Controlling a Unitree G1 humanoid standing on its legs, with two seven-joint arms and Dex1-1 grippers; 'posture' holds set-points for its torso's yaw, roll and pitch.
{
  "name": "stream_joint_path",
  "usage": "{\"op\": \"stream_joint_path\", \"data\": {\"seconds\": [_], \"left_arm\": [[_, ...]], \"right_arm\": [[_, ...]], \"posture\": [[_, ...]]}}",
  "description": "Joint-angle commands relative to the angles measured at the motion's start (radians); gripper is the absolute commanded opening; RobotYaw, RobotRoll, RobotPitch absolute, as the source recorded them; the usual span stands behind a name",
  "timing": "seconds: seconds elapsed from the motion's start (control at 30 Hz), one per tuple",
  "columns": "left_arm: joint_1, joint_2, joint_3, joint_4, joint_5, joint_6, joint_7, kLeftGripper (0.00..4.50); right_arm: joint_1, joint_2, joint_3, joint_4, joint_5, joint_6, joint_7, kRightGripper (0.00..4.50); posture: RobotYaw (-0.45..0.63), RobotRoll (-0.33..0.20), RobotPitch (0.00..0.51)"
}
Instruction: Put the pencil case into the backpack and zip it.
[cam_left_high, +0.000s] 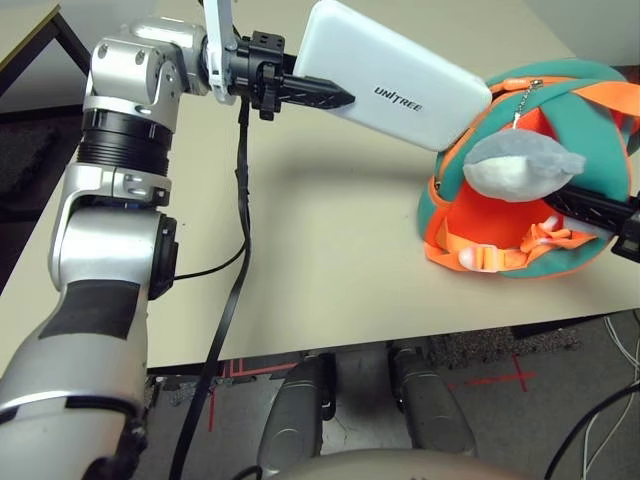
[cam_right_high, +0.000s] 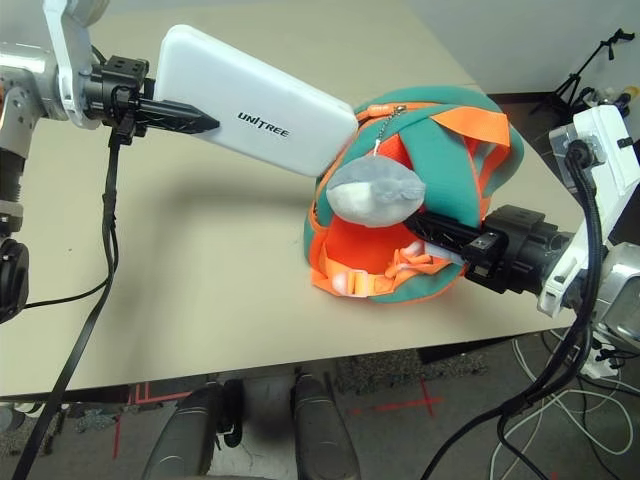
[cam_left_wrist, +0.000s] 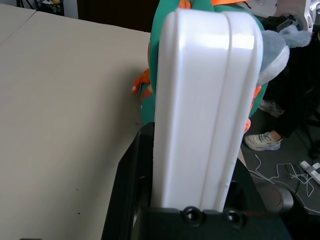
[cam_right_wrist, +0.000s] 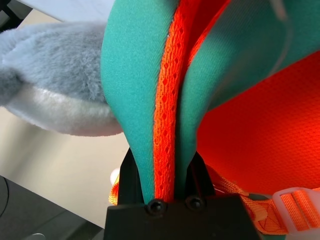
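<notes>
My left gripper (cam_left_high: 335, 97) is shut on one end of the white pencil case (cam_left_high: 400, 80), which carries dark "UNITREE" lettering. The case hangs tilted above the table, and its far end reaches the upper opening of the teal and orange backpack (cam_right_high: 450, 110). The backpack stands on the right of the table with its mouth gaping and its orange lining showing. A grey round plush tag (cam_right_high: 375, 190) dangles in front of the opening. From the right, my right gripper (cam_right_high: 435, 228) is shut on the backpack's rim (cam_right_wrist: 165, 100), a fold of teal fabric with an orange zipper strip.
A black strap (cam_left_high: 235, 250) hangs from my left wrist down past the beige table's (cam_left_high: 330, 270) front edge. Cables (cam_right_high: 560, 380) trail off the right arm to the floor. A tripod (cam_right_high: 598, 62) stands at the far right. A person's shoe (cam_left_wrist: 262, 141) rests on the floor beyond the table.
</notes>
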Motion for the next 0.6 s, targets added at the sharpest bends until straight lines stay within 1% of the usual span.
{"op": "stream_joint_path", "data": {"seconds": [0.03, 0.3, 0.43, 0.53, 0.6], "left_arm": [[0.006, -0.013, -0.001, -0.002, 0.022, -0.003, 0.013, 1.42], [0.019, -0.099, -0.058, -0.082, 0.015, 0.039, -0.03, 1.42], [0.008, -0.12, -0.098, -0.102, 0.027, 0.044, -0.069, 1.42], [-0.012, -0.142, -0.179, -0.108, 0.013, 0.023, -0.086, 1.42], [-0.033, -0.17, -0.211, -0.071, 0.018, 0.01, -0.087, 1.42]], "right_arm": [[0.016, -0.003, -0.019, -0.028, 0.023, 0.006, 0.002, 0.14], [0.017, 0.004, -0.008, -0.034, 0.022, -0.009, 0.003, 0.14], [0.013, 0.011, 0.003, -0.036, 0.013, -0.015, 0.006, 0.14], [0.006, 0.018, 0.019, -0.036, -0.002, -0.02, 0.018, 0.14], [-0.001, 0.019, 0.029, -0.033, -0.012, -0.022, 0.027, 0.14]], "posture": [[-0.13, 0.0, 0.186], [-0.13, 0.0, 0.183], [-0.13, 0.0, 0.178], [-0.11, 0.0, 0.169], [-0.11, 0.0, 0.164]]}}
